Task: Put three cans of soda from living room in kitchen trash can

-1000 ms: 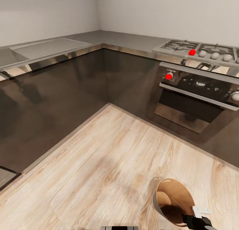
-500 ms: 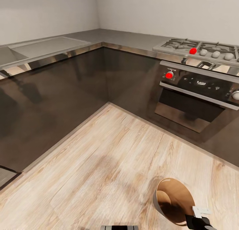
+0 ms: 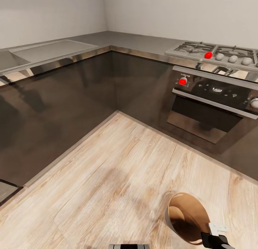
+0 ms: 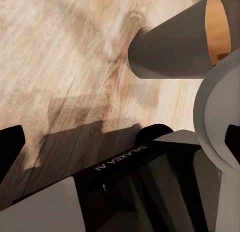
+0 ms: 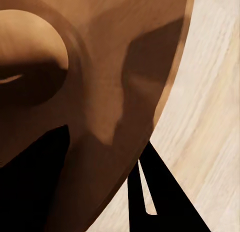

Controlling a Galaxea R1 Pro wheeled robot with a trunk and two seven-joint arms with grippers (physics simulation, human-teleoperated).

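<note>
I read "GALAXEA A1" on my left arm (image 4: 120, 162). My right gripper (image 5: 100, 192) straddles the rim of the tash can (image 3: 188, 222), one finger inside and one outside; the left gripper's state I cannot tell.

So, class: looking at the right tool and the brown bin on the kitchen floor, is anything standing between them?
Nothing visible does. In the head view the right tool sits at the near rim of the bin. The right wrist view looks straight into its bare brown inside, with no can visible there.
</note>
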